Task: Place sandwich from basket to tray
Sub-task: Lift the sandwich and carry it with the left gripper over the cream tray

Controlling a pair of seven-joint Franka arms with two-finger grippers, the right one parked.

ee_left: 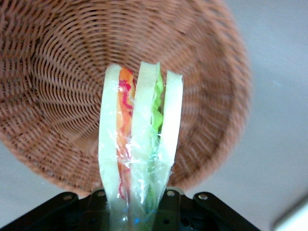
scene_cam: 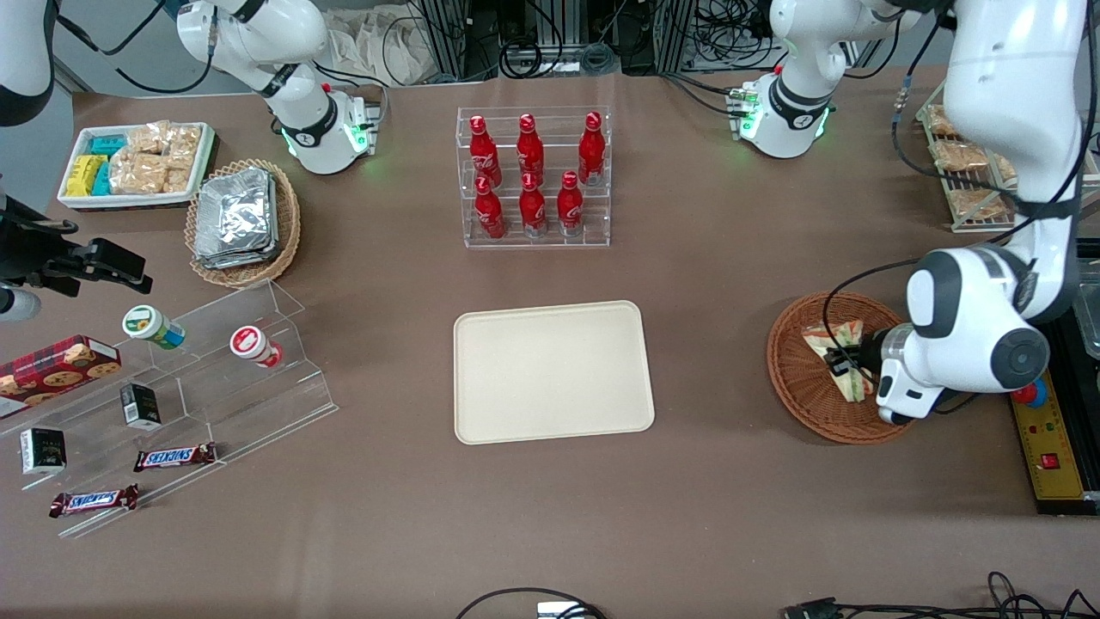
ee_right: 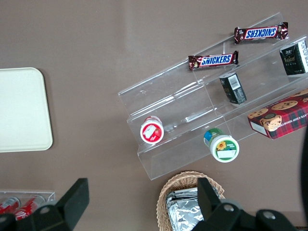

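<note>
So, step: pick-up | gripper clamped on a wrapped sandwich, apparently just above the wicker basket | next, I'd guess: lift clear of the rim, carry toward the parked arm's end, lower onto the cream tray.

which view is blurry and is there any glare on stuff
Left wrist view: the round reddish-brown wicker basket blurs toward its rim, and the plastic-wrapped triangular sandwich glints near the left gripper. Front view: sharp, with glare on the silver foil packets.
</note>
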